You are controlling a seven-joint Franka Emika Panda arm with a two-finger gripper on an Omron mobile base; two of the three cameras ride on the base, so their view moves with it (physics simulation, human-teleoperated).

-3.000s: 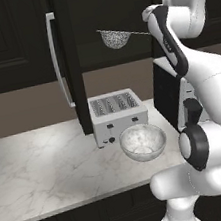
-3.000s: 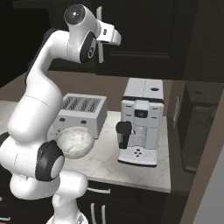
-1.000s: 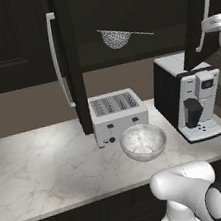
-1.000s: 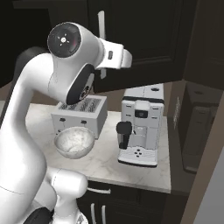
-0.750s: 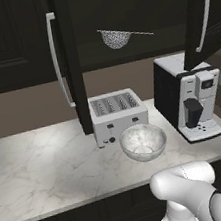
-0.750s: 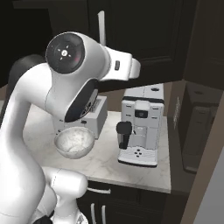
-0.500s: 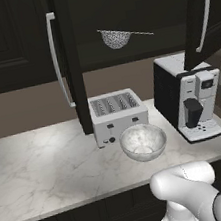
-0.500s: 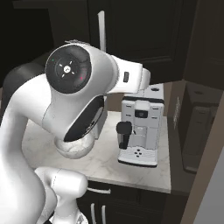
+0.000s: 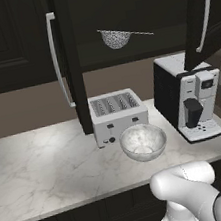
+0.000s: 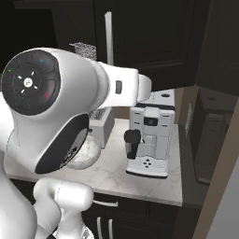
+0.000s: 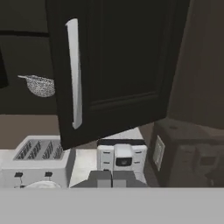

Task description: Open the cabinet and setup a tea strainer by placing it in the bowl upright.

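The cabinet point(image 9: 69, 63) stood open, both dark doors swung out, each with a long silver bar handle. Inside it, in the opening between the doors, the tea strainer point(image 9: 116, 37) lay on the cabinet shelf, its mesh basket to the left and its thin wire handle pointing right in the left base view. In the hand view the strainer point(image 11: 40, 85) showed just left of the right-hand door point(image 11: 113, 65), which hung open in front of the camera.

On the marble bench point(image 9: 40, 164) below, the bowl point(image 9: 143, 142) sat near the front edge, just in front of the white toaster point(image 9: 118, 115) and close to touching it. A coffee machine point(image 9: 186, 95) stood toward the right end of the bench, apart from the bowl.

The gripper point(image 11: 112, 178) appeared at the bottom of the hand view with its finger tips drawn together, clamped on nothing, hanging in the air well away from the strainer and the bowl. The arm's white body point(image 10: 70, 116) loomed large in the right base view, hiding most of the toaster and bowl.
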